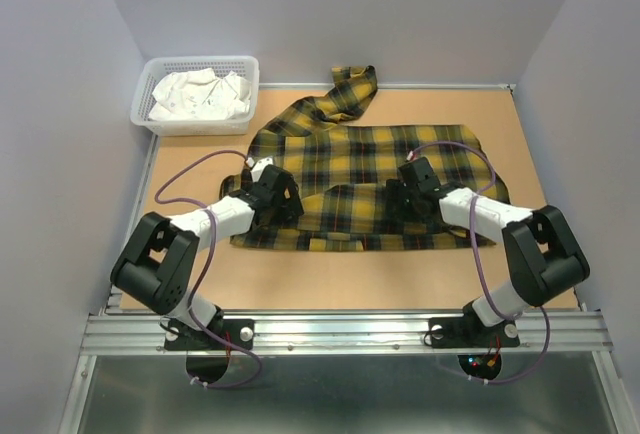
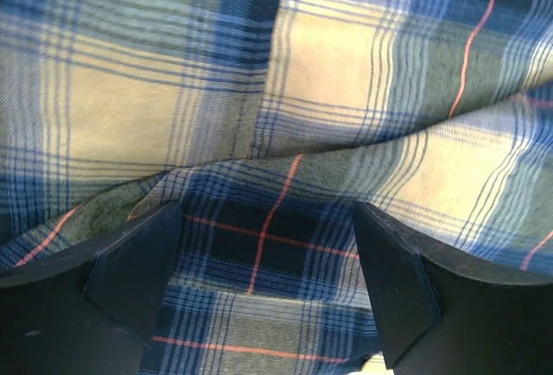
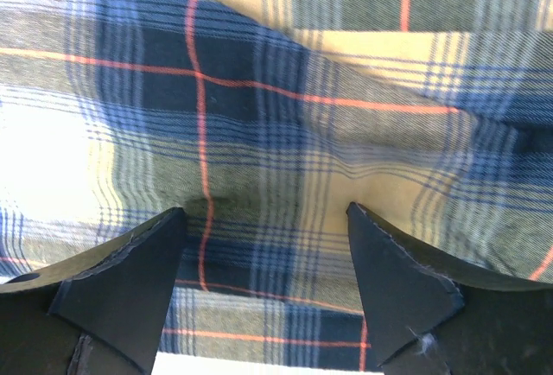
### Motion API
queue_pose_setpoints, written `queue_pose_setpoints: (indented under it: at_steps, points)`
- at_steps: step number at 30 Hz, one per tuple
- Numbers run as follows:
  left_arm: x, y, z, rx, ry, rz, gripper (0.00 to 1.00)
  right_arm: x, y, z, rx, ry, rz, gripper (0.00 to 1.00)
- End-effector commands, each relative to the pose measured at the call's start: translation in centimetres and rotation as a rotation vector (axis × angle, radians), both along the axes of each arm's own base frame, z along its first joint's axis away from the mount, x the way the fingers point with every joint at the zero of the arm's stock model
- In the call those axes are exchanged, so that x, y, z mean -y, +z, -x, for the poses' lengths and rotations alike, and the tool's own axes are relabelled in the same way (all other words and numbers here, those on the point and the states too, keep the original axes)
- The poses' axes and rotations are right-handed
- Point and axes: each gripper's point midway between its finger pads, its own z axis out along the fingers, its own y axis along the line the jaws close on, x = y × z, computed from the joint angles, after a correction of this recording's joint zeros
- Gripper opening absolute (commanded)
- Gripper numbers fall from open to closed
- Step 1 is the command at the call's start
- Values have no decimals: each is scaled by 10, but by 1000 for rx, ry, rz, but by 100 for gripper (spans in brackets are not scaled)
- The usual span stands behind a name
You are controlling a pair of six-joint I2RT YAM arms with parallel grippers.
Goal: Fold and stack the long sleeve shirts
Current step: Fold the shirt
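The yellow plaid shirt (image 1: 370, 154) lies spread across the table (image 1: 234, 265). The left tool (image 1: 278, 194) and the right tool (image 1: 410, 189) sit low over its near folded edge, jaws wide apart, gripping nothing.

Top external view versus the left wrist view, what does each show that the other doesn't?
Only the top external view shows the white basket of white cloth, the right gripper, the table and a sleeve trailing toward the far edge. Only the left wrist view shows up close the thin red lines and a fold ridge just beyond the open fingers. Both show the yellow plaid shirt with the left gripper over it.
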Motion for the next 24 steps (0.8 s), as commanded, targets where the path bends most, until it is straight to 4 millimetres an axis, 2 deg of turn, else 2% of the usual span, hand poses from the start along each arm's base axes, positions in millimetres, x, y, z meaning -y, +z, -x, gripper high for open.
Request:
queue_pose_setpoints:
  at_steps: [1, 5, 6, 8, 9, 11, 14, 17, 18, 19, 21, 22, 24]
  points:
    - [-27, -30, 60, -171, 126, -8, 93, 26, -29, 71, -220, -41, 55, 82]
    - [-30, -18, 77, -150, 165, 25, 93, 19, -24, 94, -259, -22, -24, 82]
    - [-27, -9, 80, -140, 183, 69, 92, 14, -20, 100, -268, -11, -58, 82]
    - [-24, -7, 89, -142, 197, 109, 92, 16, -22, 113, -293, -7, -67, 83]
    - [-22, -1, 92, -134, 220, 153, 92, 13, -16, 113, -274, -8, -83, 83]
    - [-25, -4, 103, -154, 240, 171, 92, 8, -7, 113, -272, -9, -112, 85]
    - [-25, 11, 115, -134, 259, 231, 92, 5, 6, 118, -267, 3, -141, 86]
    - [-29, 36, 110, -68, 278, 256, 92, 5, 29, 106, -175, 8, -152, 87]
    - [-32, 46, 108, -37, 278, 255, 92, 7, 44, 93, -113, 6, -136, 87]
    - [-33, 66, 96, 25, 267, 247, 92, 7, 54, 85, -76, 10, -130, 87]
    - [-32, 83, 84, 73, 240, 216, 92, 11, 70, 69, -15, 19, -89, 87]
    - [-31, 102, 70, 128, 211, 190, 92, 14, 82, 52, 31, 5, -52, 88]
    - [-28, 106, 52, 140, 182, 118, 93, 19, 91, 35, 72, 12, 13, 89]
